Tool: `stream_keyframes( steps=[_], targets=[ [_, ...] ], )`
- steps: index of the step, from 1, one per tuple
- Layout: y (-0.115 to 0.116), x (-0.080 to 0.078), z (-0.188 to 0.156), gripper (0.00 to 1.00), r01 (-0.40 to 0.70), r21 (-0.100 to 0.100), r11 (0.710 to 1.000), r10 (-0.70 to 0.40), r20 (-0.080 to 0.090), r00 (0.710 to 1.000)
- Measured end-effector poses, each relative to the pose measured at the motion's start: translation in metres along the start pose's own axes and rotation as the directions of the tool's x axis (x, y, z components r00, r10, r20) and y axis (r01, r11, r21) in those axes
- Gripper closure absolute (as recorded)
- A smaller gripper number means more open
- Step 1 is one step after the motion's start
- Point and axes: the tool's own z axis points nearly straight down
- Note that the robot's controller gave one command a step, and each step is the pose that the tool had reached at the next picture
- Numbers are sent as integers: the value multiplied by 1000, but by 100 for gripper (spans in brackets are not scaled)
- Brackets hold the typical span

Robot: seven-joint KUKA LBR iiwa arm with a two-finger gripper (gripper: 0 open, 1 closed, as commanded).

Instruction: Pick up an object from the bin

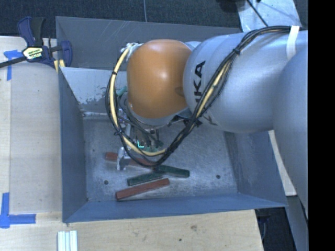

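My gripper [124,160] is low in the bin, left of the middle of the floor, mostly hidden under the arm's wrist. A reddish-brown stick runs from just to its left, past its fingers, to its right. Just in front of the gripper lies a dark green flat stick [145,179]. Another dark green stick [174,172] lies to that stick's right. A longer reddish-brown stick [142,189] lies nearest the bin's front wall.
The arm with its orange cover and cables hangs over the back and middle of the bin and hides what lies beneath it. Bare floor shows at the bin's right and front left.
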Motion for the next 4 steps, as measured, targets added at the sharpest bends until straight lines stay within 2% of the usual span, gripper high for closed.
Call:
stream_keyframes(
  steps=[1, 2, 3, 4],
  targets=[
    [-1, -2, -4, 0, -2, -1, 1000, 2, 8, 1000],
    [-26, -20, 122, 100, -37, -6, 999, 37, 16, 999],
    [-26, -20, 122, 100, -37, -6, 999, 37, 15, 999],
    [-31, -27, -11, 100, 44, -1, 999, -44, 7, 999]
  ],
)
